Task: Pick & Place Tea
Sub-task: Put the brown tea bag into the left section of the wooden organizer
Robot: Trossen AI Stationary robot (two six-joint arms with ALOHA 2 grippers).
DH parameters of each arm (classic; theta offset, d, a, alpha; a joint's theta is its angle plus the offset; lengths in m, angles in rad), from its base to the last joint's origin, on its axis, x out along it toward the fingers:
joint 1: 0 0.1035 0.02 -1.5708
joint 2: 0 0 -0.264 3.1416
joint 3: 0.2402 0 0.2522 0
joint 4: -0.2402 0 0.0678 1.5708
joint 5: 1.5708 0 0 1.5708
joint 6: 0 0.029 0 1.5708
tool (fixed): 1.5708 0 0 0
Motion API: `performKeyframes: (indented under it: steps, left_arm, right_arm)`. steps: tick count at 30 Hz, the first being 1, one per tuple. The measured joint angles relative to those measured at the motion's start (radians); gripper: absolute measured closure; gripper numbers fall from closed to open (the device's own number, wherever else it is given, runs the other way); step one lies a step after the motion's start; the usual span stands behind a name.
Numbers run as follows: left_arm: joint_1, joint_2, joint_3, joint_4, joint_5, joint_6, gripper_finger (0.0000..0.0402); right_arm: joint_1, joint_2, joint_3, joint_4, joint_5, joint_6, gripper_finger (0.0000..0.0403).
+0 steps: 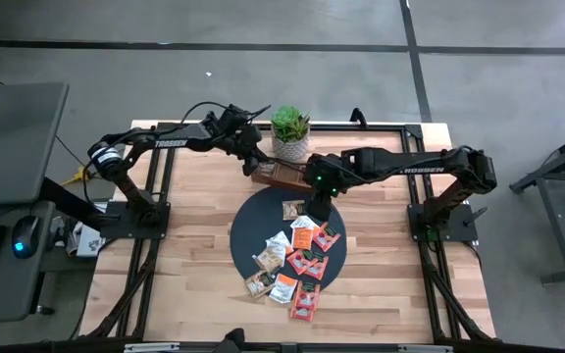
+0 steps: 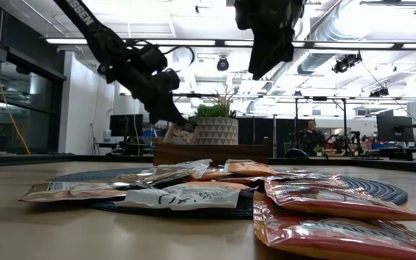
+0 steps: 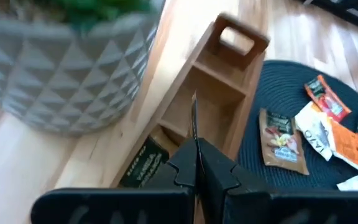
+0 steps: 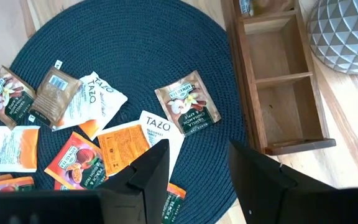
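Note:
Several small tea sachets [image 1: 297, 260], orange-red, tan-brown and white, lie loosely overlapping on the dark round mat [image 1: 251, 224]; they fill the near ground of the low view [image 2: 193, 191]. A brown wooden compartment tray [image 1: 281, 176] sits at the mat's far edge. My left gripper [image 3: 196, 146] hovers over the tray's middle compartment [image 3: 213, 112], shut on one sachet seen edge-on. A dark green sachet [image 3: 143, 163] lies in the tray's end compartment. My right gripper [image 4: 197, 171] is open above the mat's far part, near a tan-brown sachet [image 4: 187, 102], touching nothing. My left gripper pinches one tea sachet between its two fingers, coming from above and pointing down. Only the sachet's thin edge [image 3: 194, 118] shows past the fingertips. It hangs upright below the fingers, lifted clear above the tray's compartment; in the low view a small corner [image 2: 191, 124] shows below the gripper.
A potted plant in a grey faceted pot [image 1: 289, 145] stands just beyond the tray, close to my left gripper. The tray's other end compartment is empty. Bare wooden tabletop [image 1: 194, 255] lies left and right of the mat.

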Motion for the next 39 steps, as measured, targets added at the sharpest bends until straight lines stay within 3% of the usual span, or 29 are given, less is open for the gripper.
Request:
performKeyframes:
  steps: [12,21,25,32,39]
  left_arm:
    - [0.0,0.015,0.0,-0.001,-0.041,-0.037,0.0384]
    - [0.0,0.015,0.011,-0.015,-0.069,-0.069,0.0255]
    - [0.0,0.015,0.064,-0.068,-0.069,-0.109,0.0218]
    - [-0.015,-0.024,0.158,-0.218,-0.047,-0.116,0.0218]
    - [-0.134,-0.03,0.157,-0.289,-0.011,-0.161,0.0244]
  right_arm:
    - [0.0,0.0,0.0,0.002,-0.006,0.0,0.0244]
    - [0.0,0.0,0.0,0.002,-0.005,-0.004,0.0243]
    - [0.0,0.0,0.0,0.007,-0.014,-0.011,0.0245]
    - [0.0,0.024,0.0,0.07,-0.042,-0.03,0.0247]
    - [0.0,0.093,0.0,0.086,-0.063,-0.05,0.0261]
